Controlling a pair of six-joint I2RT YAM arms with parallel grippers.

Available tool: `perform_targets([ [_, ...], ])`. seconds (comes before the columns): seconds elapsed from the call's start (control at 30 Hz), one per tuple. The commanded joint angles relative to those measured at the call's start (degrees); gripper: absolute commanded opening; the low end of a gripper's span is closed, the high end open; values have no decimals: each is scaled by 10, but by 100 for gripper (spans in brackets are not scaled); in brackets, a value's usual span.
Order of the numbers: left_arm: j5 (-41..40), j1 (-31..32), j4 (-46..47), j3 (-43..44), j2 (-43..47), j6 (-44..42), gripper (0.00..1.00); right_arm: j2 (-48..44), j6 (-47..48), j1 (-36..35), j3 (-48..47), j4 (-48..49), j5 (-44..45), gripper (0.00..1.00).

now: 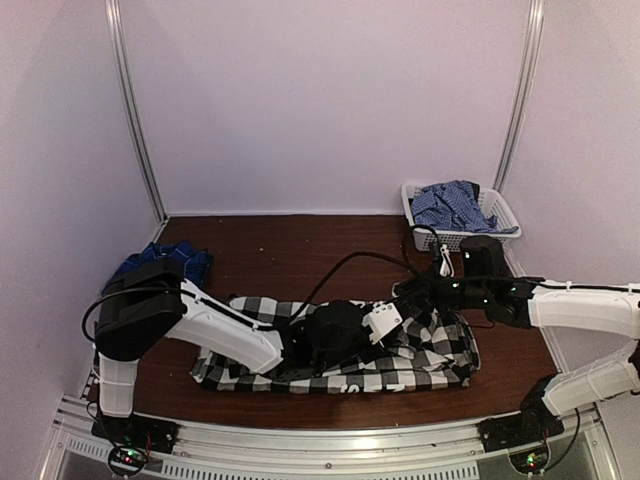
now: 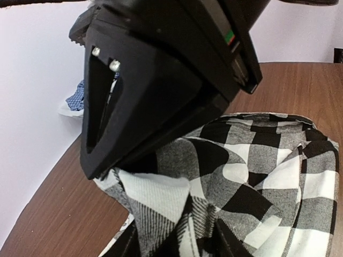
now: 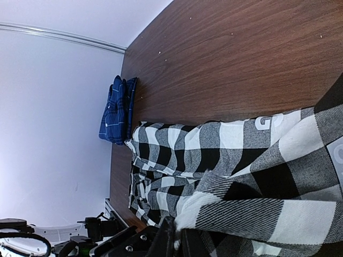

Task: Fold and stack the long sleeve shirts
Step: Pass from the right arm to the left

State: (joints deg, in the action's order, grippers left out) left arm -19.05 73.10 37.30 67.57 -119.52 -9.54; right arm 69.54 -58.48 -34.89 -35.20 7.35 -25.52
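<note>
The black-and-white checked shirt lies in a long rumpled band across the near middle of the table. My left gripper is low over its middle. In the left wrist view, bunched checked cloth sits between the fingers of the left gripper. My right gripper is at the shirt's far right part. In the right wrist view the right gripper pinches a raised fold of the shirt. The dark blue plaid shirt lies folded at the far left, also seen in the right wrist view.
A white basket with blue checked cloth stands at the back right corner. A black cable runs over the table behind the shirt. White walls enclose the table on three sides. A black part of the other arm looms close in the left wrist view.
</note>
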Motion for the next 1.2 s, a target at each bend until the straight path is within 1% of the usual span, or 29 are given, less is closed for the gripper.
perform_targets([
  [0.0, 38, -14, -10, -18, 41, 0, 47, -16, 6, 2, 7, 5, 9, 8],
  [0.1, 30, -16, -9, -30, 50, -6, 66, -16, 6, 2, 9, 6, 8, 8],
  [0.17, 20, -19, -6, -37, 53, -8, 70, -16, 6, 2, 10, 6, 7, 8],
  [0.33, 24, -30, -1, -51, 59, -6, 75, -19, 7, 2, 11, 4, 7, 8],
  [0.4, 62, -35, -6, -58, 67, 7, 78, -19, 8, 2, 11, 3, 8, 8],
  [0.47, 119, -44, -21, -63, 77, 34, 80, -17, 10, 2, 10, 3, 8, 8],
  [0.53, 180, -57, -37, -69, 91, 74, 82, -15, 14, 2, 7, 2, 7, 8],
  [0.6, 261, -81, -49, -78, 108, 140, 84, -12, 23, 2, 2, -7, 7, 8],
  [0.7, 400, -127, -54, -82, 119, 233, 83, -13, 43, 2, 0, -15, 6, 4],
  [0.8, 497, -160, -40, -83, 119, 326, 83, -27, 59, 1, 5, -12, 0, 1],
  [0.87, 536, -170, -28, -83, 118, 369, 82, -40, 63, 1, 15, 1, -13, 0],
  [0.97, 559, -171, -30, -71, 112, 411, 82, -59, 61, 2, 32, 30, -33, 0],
  [1.03, 573, -175, -14, -68, 103, 451, 82, -69, 52, 2, 48, 62, -46, 0],
  [1.17, 618, -199, 89, -86, 72, 579, 79, -81, 38, 2, 70, 113, -68, 0],
])
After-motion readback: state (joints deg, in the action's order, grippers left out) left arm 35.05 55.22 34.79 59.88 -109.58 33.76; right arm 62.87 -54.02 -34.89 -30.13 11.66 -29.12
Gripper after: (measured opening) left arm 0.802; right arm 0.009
